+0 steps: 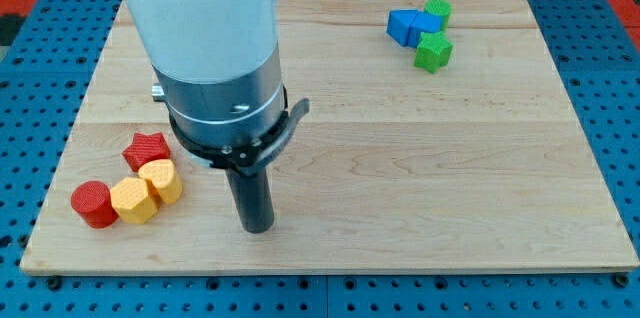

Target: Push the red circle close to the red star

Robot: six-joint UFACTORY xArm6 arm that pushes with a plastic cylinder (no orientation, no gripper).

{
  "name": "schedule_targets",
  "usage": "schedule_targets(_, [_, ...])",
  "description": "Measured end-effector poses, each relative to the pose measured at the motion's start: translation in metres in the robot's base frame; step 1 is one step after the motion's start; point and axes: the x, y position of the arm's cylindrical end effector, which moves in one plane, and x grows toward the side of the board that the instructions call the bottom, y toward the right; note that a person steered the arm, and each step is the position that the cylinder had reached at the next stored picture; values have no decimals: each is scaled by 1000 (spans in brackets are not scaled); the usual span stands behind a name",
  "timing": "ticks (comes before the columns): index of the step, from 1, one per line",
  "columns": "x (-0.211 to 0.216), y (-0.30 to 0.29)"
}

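Note:
The red circle (93,203) lies near the board's bottom-left corner. The red star (146,148) lies up and to its right. Two yellow blocks sit between and beside them: a yellow hexagon-like block (134,200) touches the red circle's right side, and another yellow block (162,180) sits just below the star. My tip (259,226) rests on the board to the right of this cluster, clear of every block.
Two blue blocks (412,27) and two green blocks (434,52) (437,10) cluster at the view's top right. The arm's wide body (215,48) hides the board's upper left part. The wooden board (420,178) edges lie close to the red circle.

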Motion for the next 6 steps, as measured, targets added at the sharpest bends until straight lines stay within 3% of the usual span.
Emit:
schedule_targets(2, [-1,-6])
schedule_targets(4, [47,-12])
schedule_targets(6, [46,-133])
